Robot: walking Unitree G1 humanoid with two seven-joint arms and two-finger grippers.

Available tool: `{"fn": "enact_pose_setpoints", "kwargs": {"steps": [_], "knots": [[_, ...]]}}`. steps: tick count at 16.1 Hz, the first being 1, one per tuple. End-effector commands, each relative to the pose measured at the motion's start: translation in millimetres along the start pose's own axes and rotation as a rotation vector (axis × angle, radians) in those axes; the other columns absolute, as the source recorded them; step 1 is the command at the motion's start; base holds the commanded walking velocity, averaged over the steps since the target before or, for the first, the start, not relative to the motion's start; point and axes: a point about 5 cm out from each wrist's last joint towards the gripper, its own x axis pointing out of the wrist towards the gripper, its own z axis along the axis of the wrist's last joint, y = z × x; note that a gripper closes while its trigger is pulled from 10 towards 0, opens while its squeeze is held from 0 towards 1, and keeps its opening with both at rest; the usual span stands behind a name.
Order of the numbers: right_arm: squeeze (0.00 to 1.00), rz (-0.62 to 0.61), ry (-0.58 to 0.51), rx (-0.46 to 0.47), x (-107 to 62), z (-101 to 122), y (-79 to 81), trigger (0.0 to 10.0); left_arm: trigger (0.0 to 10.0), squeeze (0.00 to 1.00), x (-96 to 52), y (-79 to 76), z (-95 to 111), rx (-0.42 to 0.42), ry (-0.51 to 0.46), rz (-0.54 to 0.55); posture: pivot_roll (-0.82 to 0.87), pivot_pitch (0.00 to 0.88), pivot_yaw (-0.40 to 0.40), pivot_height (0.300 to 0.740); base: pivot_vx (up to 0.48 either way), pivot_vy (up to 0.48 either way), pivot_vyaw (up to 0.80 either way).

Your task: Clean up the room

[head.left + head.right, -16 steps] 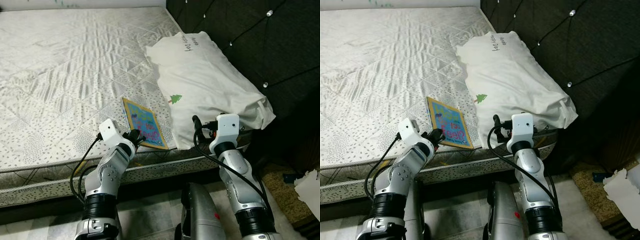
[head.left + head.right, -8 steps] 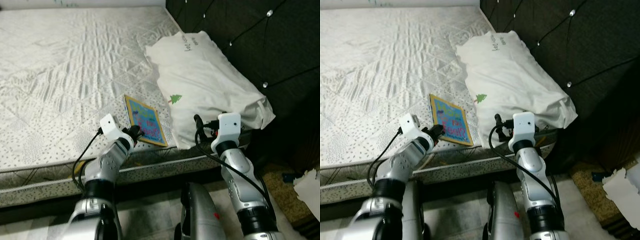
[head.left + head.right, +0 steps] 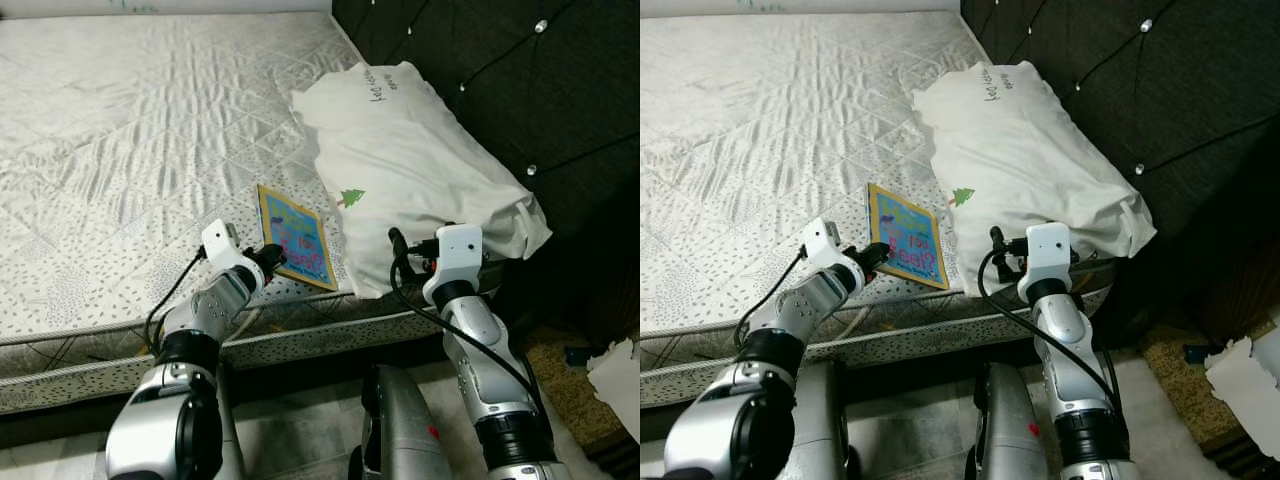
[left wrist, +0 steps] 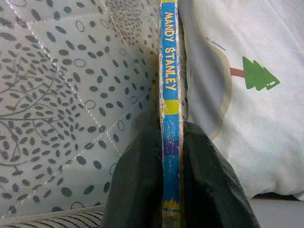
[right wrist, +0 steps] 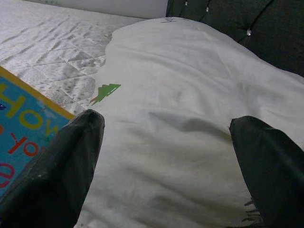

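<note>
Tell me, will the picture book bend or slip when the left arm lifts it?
The book probably stays stiff: its spine looks thick, like board. It may pivot, because the left end effector pinches only one edge. Its cover could be slippery.

quilted satin mattress [image 3: 130,130], glossy book [image 3: 296,248]

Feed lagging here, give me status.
Left gripper shut on book spine at mattress edge. Right gripper open, facing pillow. Pillow beside book.

Blue, yellow-bordered book [image 3: 296,248]; white pillow [image 3: 415,180] with green tree print; pale grey speckled quilted mattress [image 3: 130,130]; black tufted headboard [image 3: 540,90].
</note>
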Motion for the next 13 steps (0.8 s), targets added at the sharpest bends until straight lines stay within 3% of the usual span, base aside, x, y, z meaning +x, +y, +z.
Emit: {"fn": "enact_pose_setpoints", "kwargs": {"steps": [1, 3, 4, 5, 6, 13], "knots": [[0.00, -0.006, -0.001, -0.009, 2.1, 1.9, -2.1, 10.0, 10.0, 0.00, 3.7, -5.2, -9.2, 0.009, 0.057, -0.026, -0.02, 0.050, -0.071, 0.539, 0.000, 0.000, 0.00], [0.00, -0.004, -0.002, -0.010, 2.3, 1.9, -2.0, 10.0, 10.0, 0.00, 4.5, -3.4, -7.5, 0.028, 0.070, -0.030, -0.02, 0.047, -0.072, 0.539, 0.000, 0.000, 0.00], [0.00, -0.005, -0.003, -0.010, 2.6, 2.2, -2.0, 10.0, 10.0, 0.17, 4.7, -2.5, -6.6, 0.026, 0.074, -0.034, -0.02, 0.047, -0.072, 0.539, 0.000, 0.000, 0.00], [0.00, -0.005, -0.004, -0.010, 2.6, 2.4, -1.9, 10.0, 10.0, 0.39, 4.7, -1.6, -5.3, 0.024, 0.074, -0.035, -0.02, 0.047, -0.072, 0.539, 0.000, 0.000, 0.00], [0.00, -0.004, -0.004, -0.010, 2.3, 2.2, -1.7, 10.0, 10.0, 1.00, 4.6, -0.9, -2.8, 0.023, 0.071, -0.038, -0.02, 0.048, -0.072, 0.539, 0.000, 0.000, 0.00], [0.00, 0.012, -0.003, -0.012, 4.2, 2.0, 0.7, 10.0, 10.0, 1.00, 0.1, 16.6, 6.3, 0.069, 0.029, 0.034, -0.01, 0.040, -0.083, 0.539, 0.000, 0.000, 0.00]]}}
